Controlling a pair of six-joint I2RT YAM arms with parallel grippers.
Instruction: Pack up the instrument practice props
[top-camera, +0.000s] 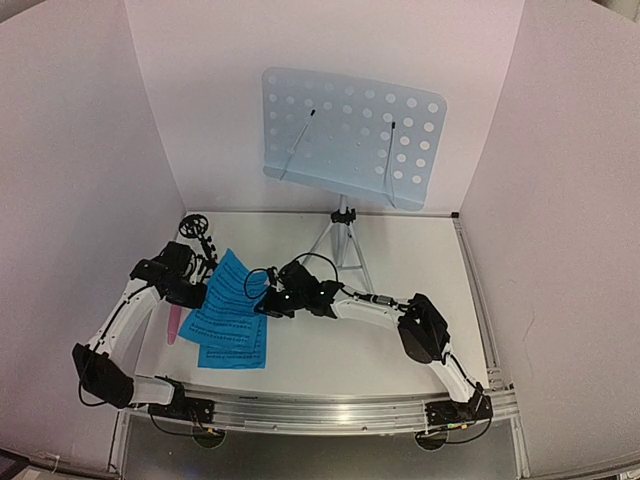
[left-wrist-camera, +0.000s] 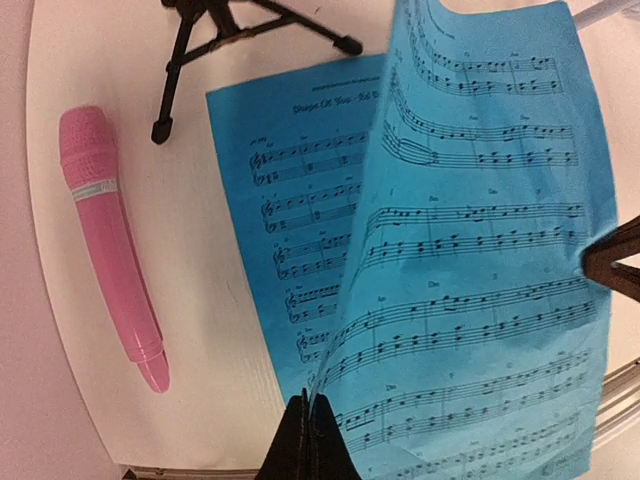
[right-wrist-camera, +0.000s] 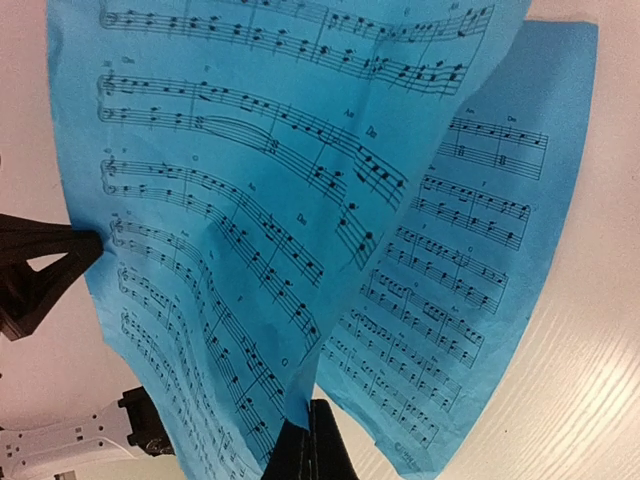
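The left gripper (left-wrist-camera: 305, 438) is pinching one edge of the upper music sheet (left-wrist-camera: 480, 250), its jaws pressed together on the paper with no gap showing. The right gripper (right-wrist-camera: 311, 440) is clamping another edge of the same sheet in the same way, jaws fully together on the blue paper. Between them the sheet is hanging lifted and bowed above the lower music sheet (left-wrist-camera: 290, 230), which is lying flat on the white table (top-camera: 400, 340). The lower sheet's heading is reading "Shape Of You", with further letters cut off by the raised page. Small chord marks such as "Dm" and "Am" are showing above the staves of the upper sheet. The pink stick microphone (left-wrist-camera: 110, 245) is lying on the table just to the left of the sheets, not touching them, with a pale band near its head whose marks are too small to read. The small black tripod mic stand (top-camera: 196, 230) is standing beyond it, and the silver-tripod stand (top-camera: 343, 240) is standing at the back, carrying its perforated pale-blue desk (top-camera: 350, 135)
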